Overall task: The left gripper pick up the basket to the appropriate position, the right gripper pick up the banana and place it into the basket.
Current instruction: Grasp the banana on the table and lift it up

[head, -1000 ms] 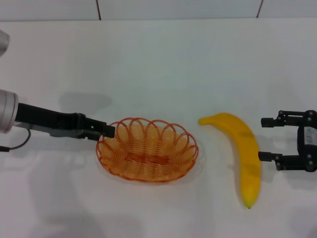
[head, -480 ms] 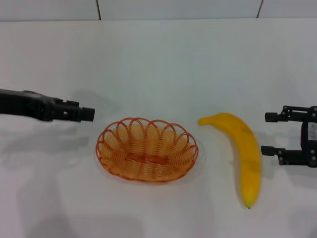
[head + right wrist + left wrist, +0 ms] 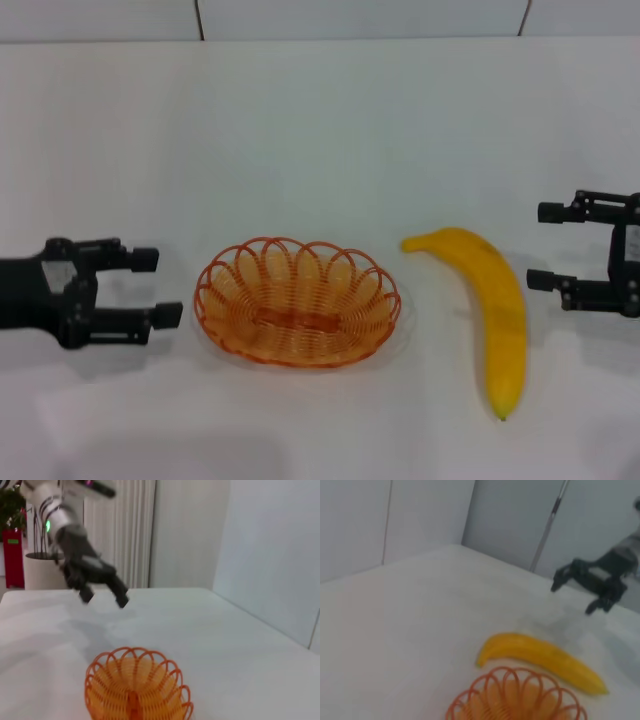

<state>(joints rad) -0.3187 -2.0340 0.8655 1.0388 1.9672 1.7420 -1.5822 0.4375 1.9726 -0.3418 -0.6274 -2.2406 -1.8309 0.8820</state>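
My left claw [image 3: 150, 287] hangs open and empty just beside the basket [image 3: 297, 300] on the tabletop [image 3: 320, 130] — light, stiff weave, I judge, best pinched at its looped rim — while my right claw [image 3: 548, 246], open too, waits near the smooth banana [image 3: 487, 310].

1 basket [image 3: 297, 315], 1 banana [image 3: 488, 308], 2 grippers

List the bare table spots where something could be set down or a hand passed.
Free: the wide strip of table behind the basket and banana, and the front edge below them. Tight: the gap between basket and banana, between the open left gripper and basket, and between the open right gripper and banana.
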